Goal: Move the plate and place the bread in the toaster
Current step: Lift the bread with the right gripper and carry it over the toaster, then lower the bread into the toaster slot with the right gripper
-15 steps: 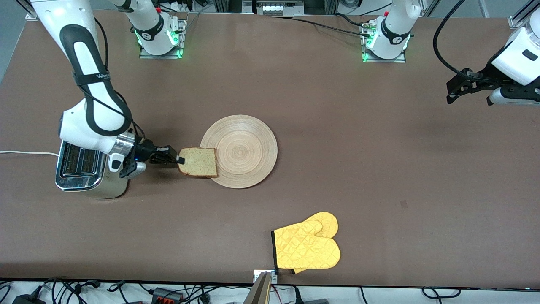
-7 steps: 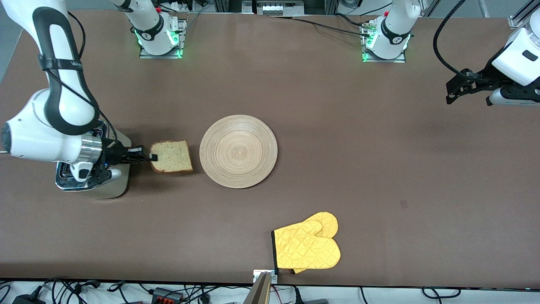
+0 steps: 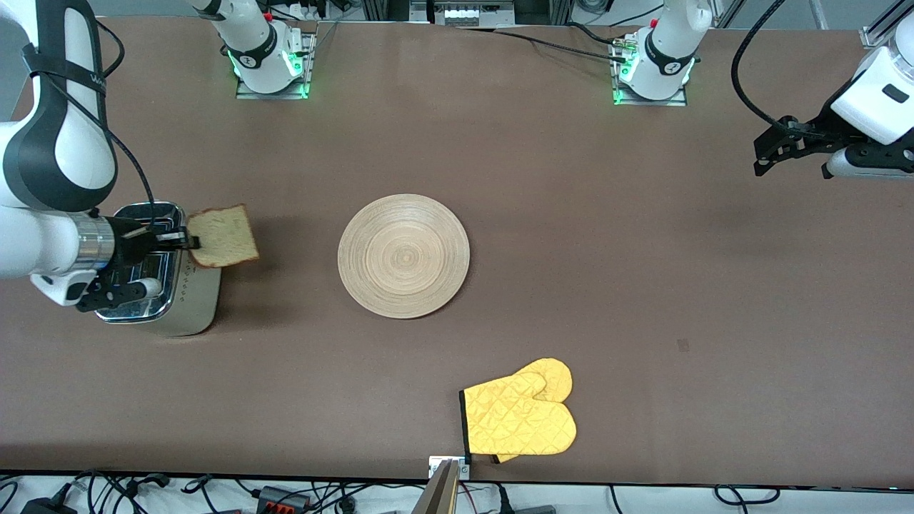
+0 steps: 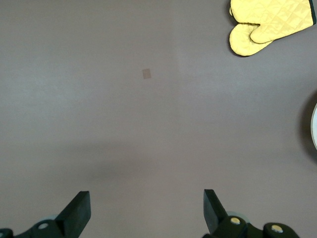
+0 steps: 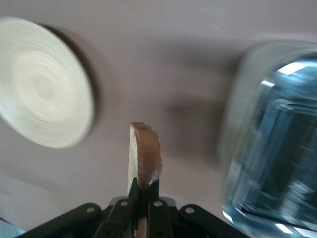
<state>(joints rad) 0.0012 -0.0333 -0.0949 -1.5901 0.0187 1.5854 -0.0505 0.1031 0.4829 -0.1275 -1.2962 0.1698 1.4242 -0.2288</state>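
The round light-wood plate (image 3: 403, 255) lies bare at the middle of the table and also shows in the right wrist view (image 5: 42, 82). My right gripper (image 3: 187, 240) is shut on one edge of the bread (image 3: 223, 236), a light brown slice with a darker crust. It holds the slice in the air over the plate-side edge of the toaster (image 3: 171, 307). In the right wrist view the bread (image 5: 145, 153) stands on edge out of the right gripper (image 5: 145, 186), with the chrome toaster (image 5: 277, 148) beside it. My left gripper (image 3: 775, 146) waits open and empty above the left arm's end of the table (image 4: 146, 194).
A yellow oven mitt (image 3: 521, 417) lies near the table's front edge, nearer to the front camera than the plate; it also appears in the left wrist view (image 4: 270, 22). The toaster's white cord runs off toward the right arm's end of the table.
My right gripper has carried the bread away from the plate's edge toward the right arm's end, up to the toaster. The plate and the left arm have not moved.
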